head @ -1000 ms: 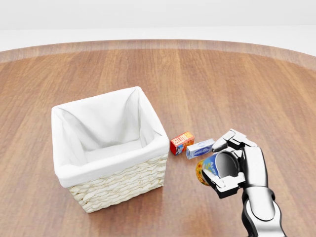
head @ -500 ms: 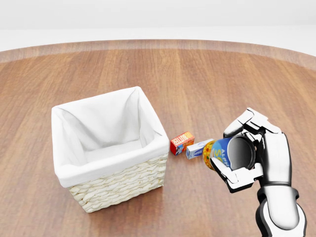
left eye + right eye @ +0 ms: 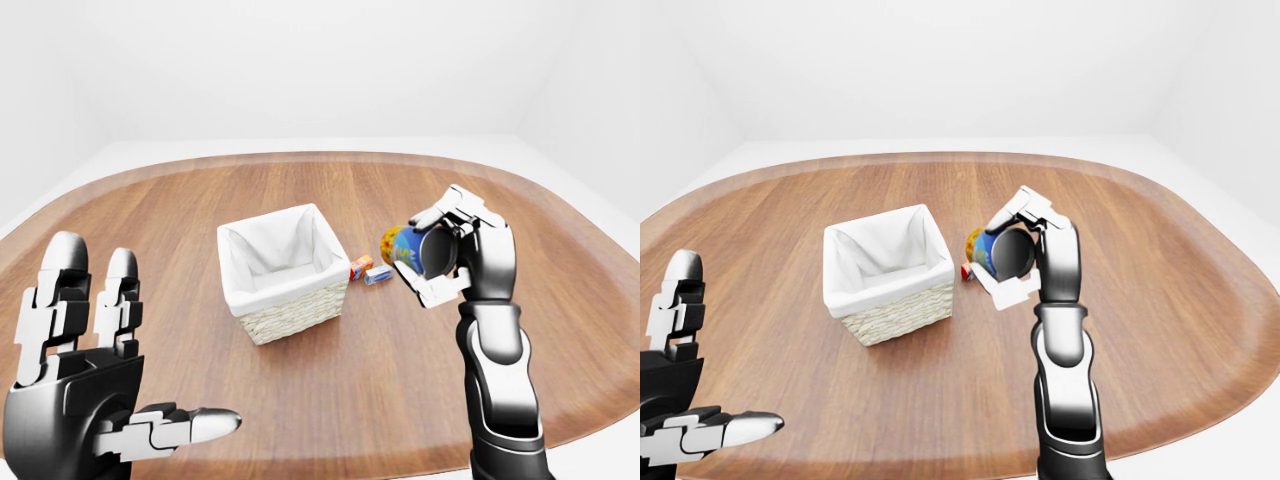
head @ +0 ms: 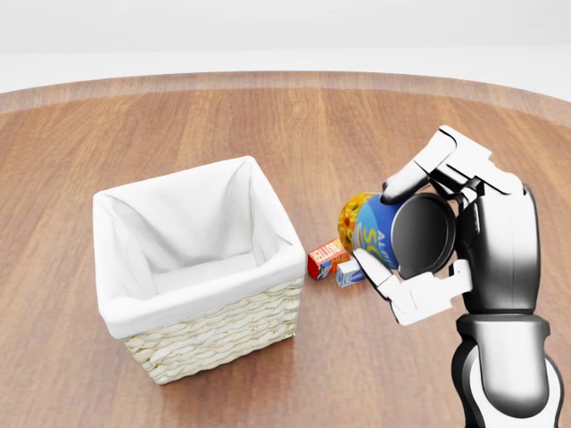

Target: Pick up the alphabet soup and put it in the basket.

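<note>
The soup can [image 4: 379,234] is pinched sideways in the right hand [image 4: 446,236], lifted clear of the table [image 4: 268,125] at three o'clock of the basket [image 4: 198,267], presumably for carrying over its rim. The left hand [image 3: 90,370] is spread idle.

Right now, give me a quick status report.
Right robot hand shut on alphabet soup, lifted off table. Left robot hand open, empty. Basket at view's left; no obstruction between.

Small blue-white box [image 4: 346,275] partly hidden
</note>
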`<state>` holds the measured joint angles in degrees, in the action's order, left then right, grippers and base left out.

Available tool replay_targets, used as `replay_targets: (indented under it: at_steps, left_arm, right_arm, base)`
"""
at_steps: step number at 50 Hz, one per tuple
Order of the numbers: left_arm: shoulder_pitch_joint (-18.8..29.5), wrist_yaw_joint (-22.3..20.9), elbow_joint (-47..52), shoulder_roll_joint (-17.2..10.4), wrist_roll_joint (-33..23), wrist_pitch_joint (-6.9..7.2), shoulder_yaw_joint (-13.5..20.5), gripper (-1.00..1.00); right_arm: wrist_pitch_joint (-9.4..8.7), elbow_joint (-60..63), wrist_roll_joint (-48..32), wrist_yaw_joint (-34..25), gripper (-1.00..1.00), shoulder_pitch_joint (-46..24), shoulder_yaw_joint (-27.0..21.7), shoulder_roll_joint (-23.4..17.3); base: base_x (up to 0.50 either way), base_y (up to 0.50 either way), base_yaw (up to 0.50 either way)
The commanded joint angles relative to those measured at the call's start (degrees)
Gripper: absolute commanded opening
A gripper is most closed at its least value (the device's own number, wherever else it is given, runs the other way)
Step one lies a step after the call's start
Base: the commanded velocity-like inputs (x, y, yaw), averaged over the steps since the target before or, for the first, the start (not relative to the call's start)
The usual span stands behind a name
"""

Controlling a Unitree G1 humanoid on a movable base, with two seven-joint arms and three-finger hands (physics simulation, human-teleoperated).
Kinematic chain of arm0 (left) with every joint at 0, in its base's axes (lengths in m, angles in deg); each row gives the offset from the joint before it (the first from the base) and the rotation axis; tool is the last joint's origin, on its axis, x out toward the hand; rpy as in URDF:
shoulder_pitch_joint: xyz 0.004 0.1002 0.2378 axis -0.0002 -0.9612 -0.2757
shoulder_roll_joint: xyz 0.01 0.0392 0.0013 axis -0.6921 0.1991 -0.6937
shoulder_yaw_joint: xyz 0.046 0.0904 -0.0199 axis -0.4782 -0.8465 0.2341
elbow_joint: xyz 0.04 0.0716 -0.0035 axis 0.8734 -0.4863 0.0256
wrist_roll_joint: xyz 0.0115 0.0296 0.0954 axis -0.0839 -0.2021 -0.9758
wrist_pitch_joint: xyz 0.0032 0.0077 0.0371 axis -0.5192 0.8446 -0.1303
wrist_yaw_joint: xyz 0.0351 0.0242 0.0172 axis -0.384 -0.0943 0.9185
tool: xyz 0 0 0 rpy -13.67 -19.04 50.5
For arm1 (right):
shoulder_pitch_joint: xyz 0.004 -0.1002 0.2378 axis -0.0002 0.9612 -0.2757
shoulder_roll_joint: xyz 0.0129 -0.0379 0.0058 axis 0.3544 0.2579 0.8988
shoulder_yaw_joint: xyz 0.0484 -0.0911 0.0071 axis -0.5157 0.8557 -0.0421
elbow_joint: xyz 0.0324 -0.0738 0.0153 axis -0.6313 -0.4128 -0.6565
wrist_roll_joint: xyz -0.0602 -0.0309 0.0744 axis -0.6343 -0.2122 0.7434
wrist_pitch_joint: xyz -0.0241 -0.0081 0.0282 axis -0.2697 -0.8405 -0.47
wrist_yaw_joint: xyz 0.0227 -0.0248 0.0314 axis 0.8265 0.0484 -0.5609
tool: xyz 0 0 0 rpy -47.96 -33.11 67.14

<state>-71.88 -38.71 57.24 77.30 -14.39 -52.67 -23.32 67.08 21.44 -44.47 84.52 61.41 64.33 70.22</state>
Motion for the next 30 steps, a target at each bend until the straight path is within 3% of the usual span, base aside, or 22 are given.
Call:
replay_targets:
  at_steps: [1,30]
  left_arm:
    - [-0.2,-0.4,0.2,0.3,-0.1,0.00,0.0,1.00]
    - [0.8,-1.1,1.1,0.3,1.6,0.00,2.0,1.00]
  right_arm:
    - [0.00,3.3,-2.9,0.7,-1.00,-5.2,4.2,1.4]
    - [0.00,-11.4,-11.1,1.6,-1.00,-20.6,10.8,9.5]
  base:
    - [0.00,0.00,0.00]
    - [0.00,0.00,0.00]
